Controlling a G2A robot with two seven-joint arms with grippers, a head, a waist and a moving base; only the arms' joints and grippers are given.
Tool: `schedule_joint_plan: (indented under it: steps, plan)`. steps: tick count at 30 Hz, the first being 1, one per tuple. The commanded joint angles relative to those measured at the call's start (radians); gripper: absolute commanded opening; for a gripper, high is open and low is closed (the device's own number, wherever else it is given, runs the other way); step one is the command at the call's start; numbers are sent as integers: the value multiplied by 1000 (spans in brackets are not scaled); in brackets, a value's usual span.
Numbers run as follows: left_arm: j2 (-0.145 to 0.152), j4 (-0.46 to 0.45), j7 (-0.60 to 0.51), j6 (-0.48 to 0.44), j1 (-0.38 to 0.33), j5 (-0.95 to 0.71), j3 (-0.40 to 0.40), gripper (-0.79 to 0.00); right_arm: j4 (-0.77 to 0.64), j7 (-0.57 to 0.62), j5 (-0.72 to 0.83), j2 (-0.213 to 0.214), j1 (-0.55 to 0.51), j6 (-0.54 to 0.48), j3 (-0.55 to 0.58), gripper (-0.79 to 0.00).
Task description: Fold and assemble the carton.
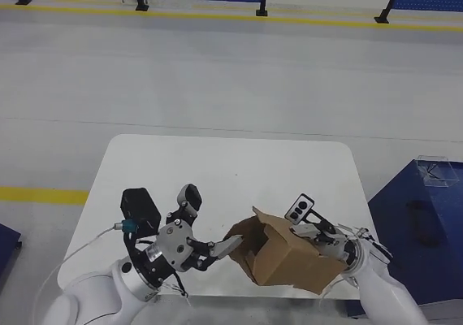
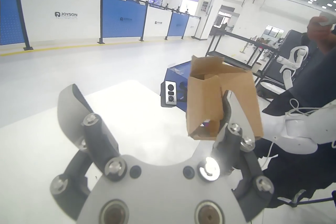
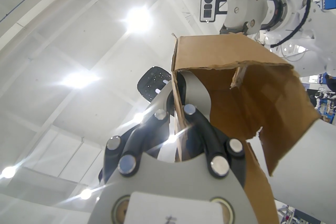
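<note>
Brown corrugated card: one carton (image 1: 284, 256), held at about 5 o'clock over the white table (image 1: 215, 162) in the top view, close to the near edge. It hangs well above the surface.

Condition: body opened out into a squared tube. At the mouth the end flaps stand loose and unfolded, and one of them has a ragged, torn edge. The opposite end is hidden behind the right arm.

Progress, as judged: erection of the body done; tucking and closing of the end flaps left to do, so perhaps midway.

Orientation: long axis runs from roughly 10 o'clock to 4 o'clock in the top view. The open mouth faces 10 o'clock, toward the left arm.

Right gripper (image 1: 322, 236): fingers closed tight on one wall of the carton, at the 4 o'clock end, one finger inside and one outside.

Left gripper (image 1: 211, 219): spread wide and holding nothing. One finger touches a flap at the mouth; the other stands well apart at about 11 o'clock from it.
</note>
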Motion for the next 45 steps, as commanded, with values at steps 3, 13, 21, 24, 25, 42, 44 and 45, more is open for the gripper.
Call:
schedule_joint_plan:
  steps: [3,13,21,24,25,42,44,45]
  plan:
    - [-1,30,-15,17,-15,-27,-9,0,-7,4,5,0,-3,4,5,-785]
    - [-5,96,-57,34,-48,-78,14,0,-26,16,5,-1,-15,13,15,-785]
    - [-2,52,-10,0,-4,-125,-36,0,-12,-13,41,-6,-10,-12,31,-785]
    - [3,30,-20,-25,42,-126,-66,0,-9,-17,52,-7,-9,-15,38,-785]
    - [4,25,-28,-35,58,-123,-71,0,-7,-19,54,-8,-10,-17,41,-785]
    - [4,-11,-71,-46,82,-32,24,0,-32,31,-23,-7,-39,-37,51,-785]
    - [3,-7,-82,-28,69,-26,40,0,-36,45,-37,-6,-43,-44,58,-785]
    - [2,-4,-92,-21,63,-23,48,0,-40,54,-45,-6,-45,-51,62,-785]
